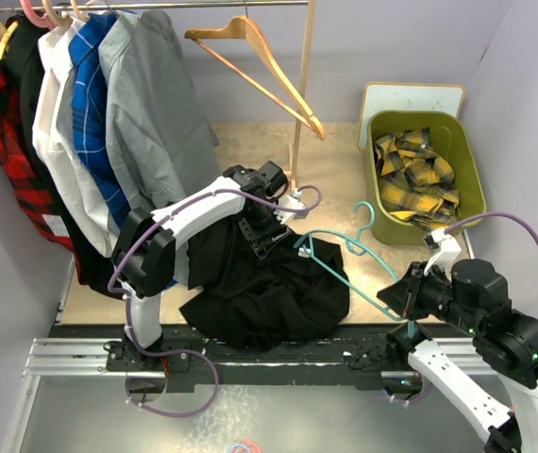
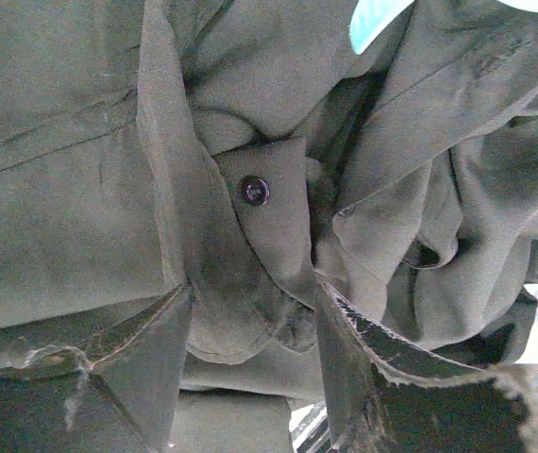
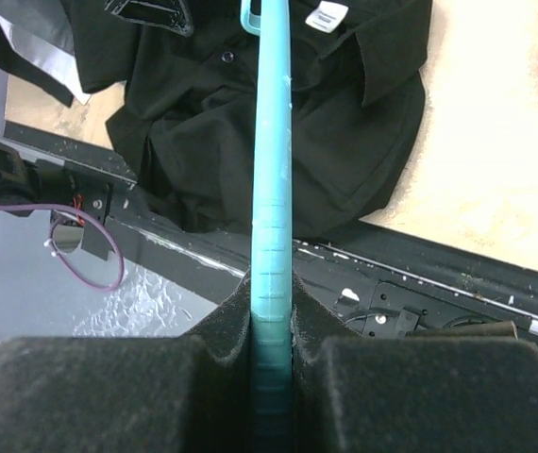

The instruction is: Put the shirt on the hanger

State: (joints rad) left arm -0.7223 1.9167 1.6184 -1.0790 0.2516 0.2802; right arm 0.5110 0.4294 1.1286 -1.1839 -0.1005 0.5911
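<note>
Right pincer clamps hanger, whose far end is at the collar of the shirt. Left pincer half-open over fabric. Shirt heaped on surface, not threaded yet.

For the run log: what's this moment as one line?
right gripper: shut on hanger | left gripper: in shirt folds, grip unclear | shirt: heaped on table, not hung

The tabletop is a pale tan surface; a black shirt lies crumpled in a heap at its near edge, around the middle; a green bin stands at the far right; a white board sits just behind the bin.
</note>
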